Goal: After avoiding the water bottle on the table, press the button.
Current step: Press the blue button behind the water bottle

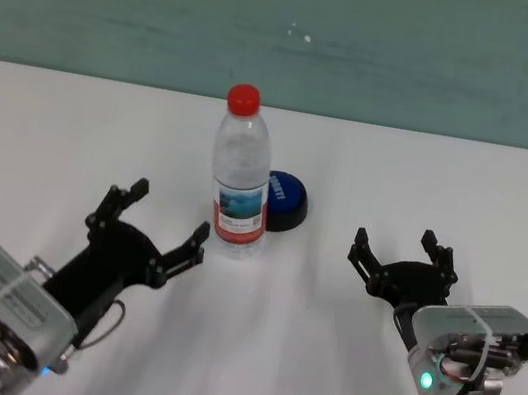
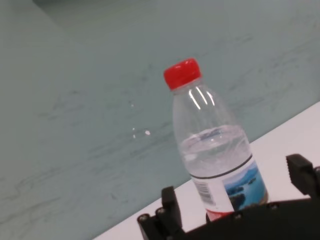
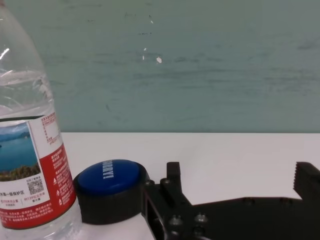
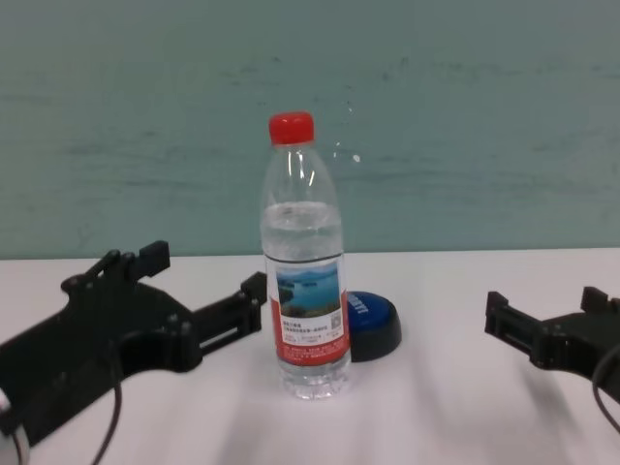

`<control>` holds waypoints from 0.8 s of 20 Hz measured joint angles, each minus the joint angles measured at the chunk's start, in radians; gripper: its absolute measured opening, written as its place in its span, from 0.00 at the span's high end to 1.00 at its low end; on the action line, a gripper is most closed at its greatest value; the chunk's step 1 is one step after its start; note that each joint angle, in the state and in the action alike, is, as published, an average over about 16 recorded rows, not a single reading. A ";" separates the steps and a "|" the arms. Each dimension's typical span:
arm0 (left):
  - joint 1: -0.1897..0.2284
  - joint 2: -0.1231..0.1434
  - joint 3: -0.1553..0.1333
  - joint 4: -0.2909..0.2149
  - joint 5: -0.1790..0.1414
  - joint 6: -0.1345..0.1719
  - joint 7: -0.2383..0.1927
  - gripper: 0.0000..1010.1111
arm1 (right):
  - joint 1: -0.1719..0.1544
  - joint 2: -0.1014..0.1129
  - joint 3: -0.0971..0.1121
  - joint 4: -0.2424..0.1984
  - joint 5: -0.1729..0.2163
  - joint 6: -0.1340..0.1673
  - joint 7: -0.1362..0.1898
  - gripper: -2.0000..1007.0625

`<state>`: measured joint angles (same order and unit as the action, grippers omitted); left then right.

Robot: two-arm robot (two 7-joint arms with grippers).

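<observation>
1. Here's the setup: the water bottle (image 1: 242, 176) stands upright near the middle of the white surface (image 1: 450, 178), red cap on, water filling it to about the shoulder.
2. The button (image 1: 284, 201) sits right behind the bottle and a little toward the robot's right, just beside it; the head view shows its blue dome peeking out past the label.
3. Left hand (image 1: 151, 219) hovers well above the table, just beside the bottle on the robot's left, fingers spread wide and holding nothing. One fingertip sits close to the bottle's label, not visibly touching.
4. Right hand (image 1: 402, 256) waits well apart on the robot's right, also spread open and empty, with a clear lane across the bare surface toward the button.
5. Progress call: nothing pressed yet. Neither hand is over the button, so both the detour around the bottle and the press remain.
6. My read: the right side looks like the easier approach, since from the left the bottle blocks the way and could be tipped by a careless sweep.
</observation>
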<state>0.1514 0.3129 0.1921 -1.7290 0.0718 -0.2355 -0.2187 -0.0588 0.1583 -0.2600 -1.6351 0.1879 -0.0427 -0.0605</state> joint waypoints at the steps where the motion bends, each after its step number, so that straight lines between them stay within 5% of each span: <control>1: 0.010 -0.003 0.001 -0.005 0.004 -0.002 0.004 0.01 | 0.000 0.000 0.000 0.000 0.000 0.000 0.000 0.00; 9: 0.089 -0.027 -0.013 -0.031 0.024 -0.020 0.041 0.01 | 0.000 0.000 0.000 0.000 0.000 0.000 0.000 0.00; 16: 0.113 -0.045 -0.045 -0.018 0.005 -0.032 0.047 0.01 | 0.000 0.000 0.000 0.000 0.000 0.000 0.000 0.00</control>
<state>0.2646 0.2681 0.1474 -1.7470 0.0770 -0.2677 -0.1715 -0.0587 0.1583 -0.2600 -1.6351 0.1879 -0.0427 -0.0605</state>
